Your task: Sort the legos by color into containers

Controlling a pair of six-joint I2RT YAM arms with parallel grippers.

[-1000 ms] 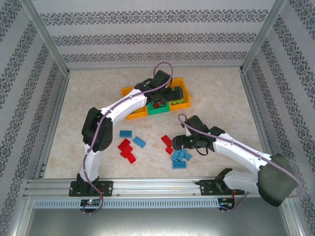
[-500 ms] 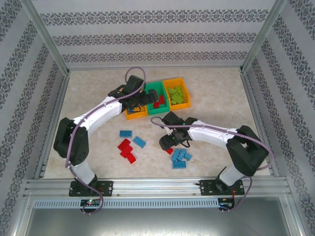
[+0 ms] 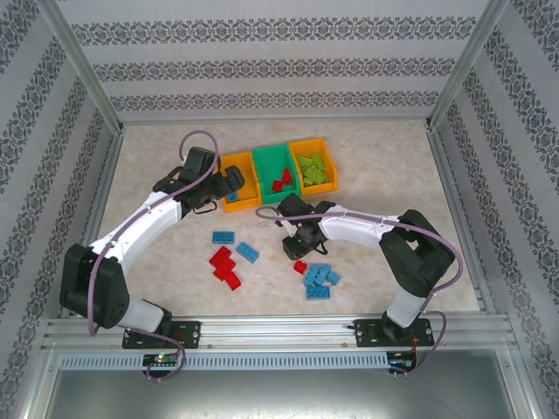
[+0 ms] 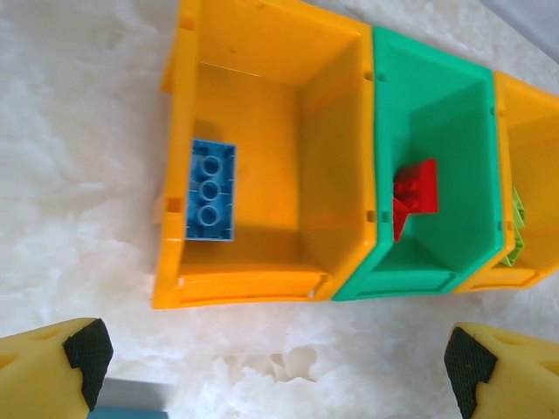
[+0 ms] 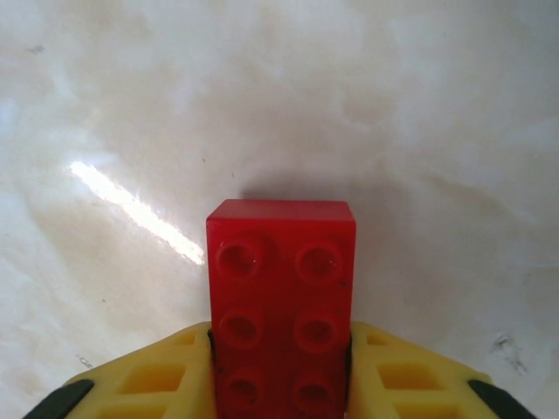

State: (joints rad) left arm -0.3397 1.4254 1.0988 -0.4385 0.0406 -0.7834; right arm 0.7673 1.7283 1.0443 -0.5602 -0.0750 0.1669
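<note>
Right gripper [image 5: 279, 353]: jaws pinched in on a red brick [image 5: 279, 279] - yellow fingers [image 5: 166, 375] sit flush against both long sides, studs face up, and the far end sticks out past the tips. Can't tell whether the brick is off the table [image 5: 393, 105] or resting on it. In the top view the right gripper [image 3: 295, 249] sits mid-table, on the near side of the green bin [image 3: 266, 161]. A second red brick [image 3: 300, 266] lies loose just beside it, towards the arm bases.

Left gripper [image 4: 271, 367]: wide open, nothing between the pads [image 4: 87, 353], in front of the left orange bin [image 4: 332, 131]. The top view puts the left gripper [image 3: 225, 183] at that bin's left side.

The three bins are joined in a row. Contents, left to right:
- The left orange bin has one blue brick [image 4: 210, 190] lying flat by its left wall, studs down.
- The green bin has red bricks [image 4: 415, 194] on its floor.
- The right orange bin [image 3: 334, 170] has a pile of light green bricks [image 3: 313, 166]. The left wrist view crops it at the frame edge.

Loose on the table:
- Two blue singles [image 3: 224, 236] lie left of centre.
- A red cluster [image 3: 224, 266] lies just near-side of them.
- A blue cluster [image 3: 320, 279] is near the right gripper, a bit closer to the bases - well apart from the bins.
</note>
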